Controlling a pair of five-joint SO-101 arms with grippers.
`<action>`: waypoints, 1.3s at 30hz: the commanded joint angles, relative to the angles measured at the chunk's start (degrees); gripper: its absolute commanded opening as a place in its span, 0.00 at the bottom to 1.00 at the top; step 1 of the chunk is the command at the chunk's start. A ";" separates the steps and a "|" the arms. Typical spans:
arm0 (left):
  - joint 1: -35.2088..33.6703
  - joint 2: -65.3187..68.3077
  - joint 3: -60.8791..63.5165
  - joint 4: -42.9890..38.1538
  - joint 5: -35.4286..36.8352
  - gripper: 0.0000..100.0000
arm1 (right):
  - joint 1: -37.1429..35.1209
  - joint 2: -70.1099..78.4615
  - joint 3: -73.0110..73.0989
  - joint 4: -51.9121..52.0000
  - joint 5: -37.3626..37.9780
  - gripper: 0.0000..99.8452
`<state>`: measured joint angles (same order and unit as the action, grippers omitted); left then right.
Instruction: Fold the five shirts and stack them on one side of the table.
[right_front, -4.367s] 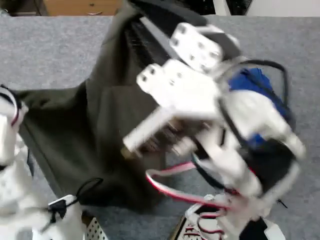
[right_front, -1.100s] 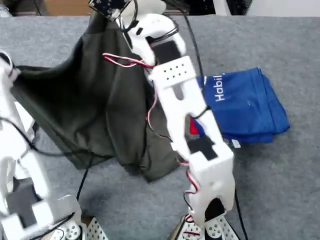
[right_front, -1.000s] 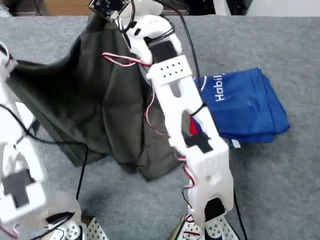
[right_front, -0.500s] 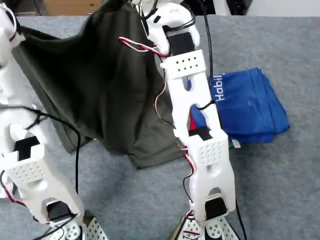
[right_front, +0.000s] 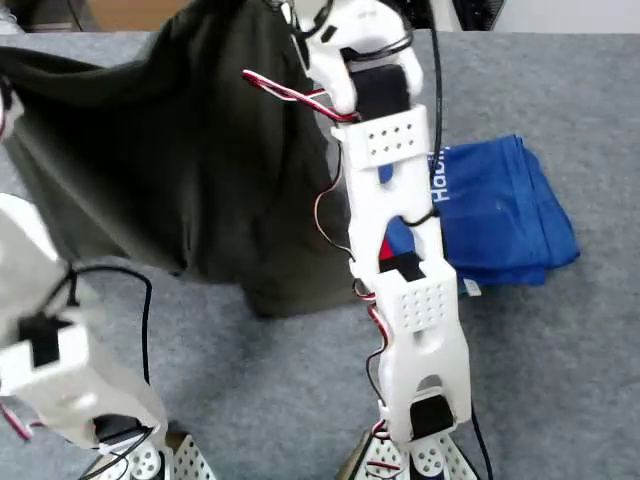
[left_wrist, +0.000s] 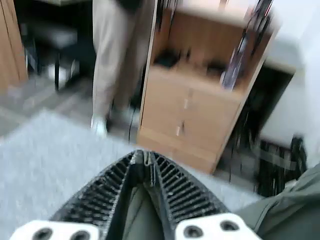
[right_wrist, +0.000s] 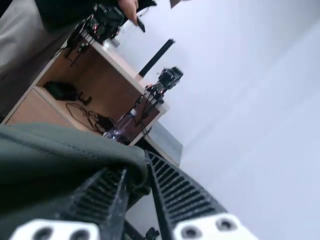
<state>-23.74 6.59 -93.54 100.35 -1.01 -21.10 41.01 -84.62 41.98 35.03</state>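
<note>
Left arm: In the high view we see the white left arm (right_front: 45, 340) rising along the left edge of the scene, toward the left corner of a raised shirt.
Left gripper: Its own wrist view shows us what the high view hides. The left gripper (left_wrist: 145, 161) has its black ribbed jaws pressed together at the tips, with a fold of olive cloth pinched between them.
Dark shirt: The dark olive shirt (right_front: 170, 150) hangs spread like a curtain between the two arms, over the left half of the grey table (right_front: 560, 380). Its lower edge hangs just beside the right arm, and we cannot tell whether it touches the surface.
Right arm: The right arm (right_front: 400, 210) stretches up the middle of the high view, from the near edge to the shirt's right corner.
Right gripper: In the right wrist view we see the right gripper (right_wrist: 137, 165) closed, clamped on a thin edge of the same shirt.
Blue shirt: A folded blue shirt (right_front: 495, 205) lies flat on the table, just right of the right arm. A patch of red (right_front: 388, 250) shows at its edge beside the arm, and we cannot tell what it is.
Background: Past the table, the left wrist view shows us a wooden cabinet (left_wrist: 200, 120). The right wrist view shows a white wall (right_wrist: 250, 100).
</note>
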 joint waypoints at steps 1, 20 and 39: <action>-0.26 -8.48 0.35 0.53 0.44 0.02 | 1.54 -1.89 -9.01 4.75 -0.44 0.00; -0.70 -43.82 50.81 0.44 0.26 0.02 | 8.22 -20.35 -10.86 17.58 -13.01 0.00; -8.88 -54.29 59.52 -1.49 0.70 0.02 | 4.09 -40.57 -10.24 30.15 -12.57 0.00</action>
<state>-30.86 -47.47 -31.65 99.82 -0.84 -16.18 5.14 -93.41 70.46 22.55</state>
